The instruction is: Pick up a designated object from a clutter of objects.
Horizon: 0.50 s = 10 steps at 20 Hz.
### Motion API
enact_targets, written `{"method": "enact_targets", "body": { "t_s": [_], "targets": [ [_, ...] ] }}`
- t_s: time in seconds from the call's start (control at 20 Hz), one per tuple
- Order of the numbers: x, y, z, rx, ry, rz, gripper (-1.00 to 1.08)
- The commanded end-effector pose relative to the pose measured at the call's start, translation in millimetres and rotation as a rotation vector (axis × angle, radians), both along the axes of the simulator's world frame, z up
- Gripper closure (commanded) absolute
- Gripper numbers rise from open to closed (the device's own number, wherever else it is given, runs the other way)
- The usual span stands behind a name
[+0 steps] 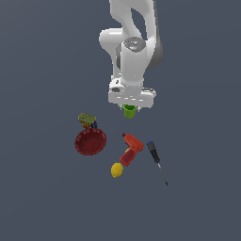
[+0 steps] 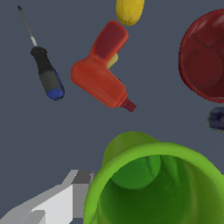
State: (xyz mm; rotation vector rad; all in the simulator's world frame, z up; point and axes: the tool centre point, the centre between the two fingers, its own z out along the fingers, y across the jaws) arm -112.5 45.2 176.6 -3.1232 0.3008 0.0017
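Observation:
The lime-green cup (image 1: 129, 112) sits right under my gripper (image 1: 129, 108), between the fingers, at the far side of the clutter. In the wrist view the cup (image 2: 153, 188) fills the near field, mouth toward the camera and slightly tilted. One grey finger (image 2: 72, 194) presses against the outside of its rim; the other finger is hidden behind the cup. The gripper looks shut on the cup. I cannot tell whether the cup is off the ground.
A dark red bowl (image 1: 90, 141) (image 2: 205, 57) lies at the exterior view's left, with an olive box (image 1: 86, 118) and a dark blue item (image 2: 217, 119) beside it. A red drill (image 1: 131, 148) (image 2: 100, 74), a yellow lemon (image 1: 117, 170) (image 2: 129, 11) and a black-handled screwdriver (image 1: 155, 157) (image 2: 46, 72) lie nearer.

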Motion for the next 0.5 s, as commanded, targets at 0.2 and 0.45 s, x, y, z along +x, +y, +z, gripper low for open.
{"method": "enact_targets", "body": {
  "t_s": [0.2,0.45],
  "targets": [
    [-8.0,-39.3,56.3,0.003,-0.001,0.000,1.08],
    [-13.8,-70.3,99.2,0.003,-0.001,0.000,1.08]
  ]
}}
